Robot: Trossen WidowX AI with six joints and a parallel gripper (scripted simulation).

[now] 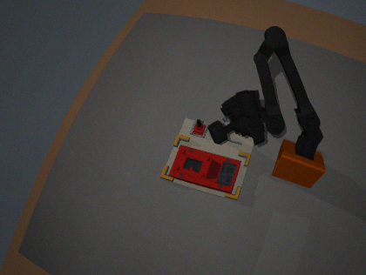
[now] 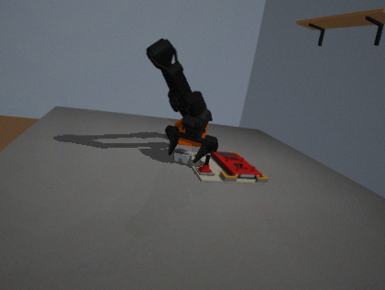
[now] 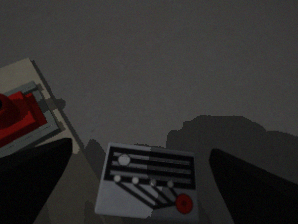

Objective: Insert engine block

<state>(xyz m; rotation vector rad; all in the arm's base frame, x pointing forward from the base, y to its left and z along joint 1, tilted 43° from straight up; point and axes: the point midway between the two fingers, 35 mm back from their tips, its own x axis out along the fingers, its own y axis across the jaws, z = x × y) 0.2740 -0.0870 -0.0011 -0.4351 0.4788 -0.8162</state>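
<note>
The engine block (image 3: 146, 186) (image 2: 182, 160) is a light grey box with black stripes and a red dot on top. It rests on the table just off the beige mat (image 1: 188, 125) (image 3: 21, 75). My gripper (image 3: 142, 150) (image 2: 183, 155) (image 1: 224, 124) is open, with one finger on each side of the block and not touching it. The red car body (image 1: 205, 171) (image 2: 236, 163) lies flat on the mat inside orange corner brackets. Its dark opening (image 1: 192, 164) is empty. In the top view the block is mostly hidden under the gripper.
A small red stand with a black peg (image 1: 199, 128) (image 2: 205, 168) (image 3: 15, 114) sits on the mat's corner, close to my left finger. The arm's orange base (image 1: 299, 167) stands to the right of the mat. A wall shelf (image 2: 341, 20) hangs far off.
</note>
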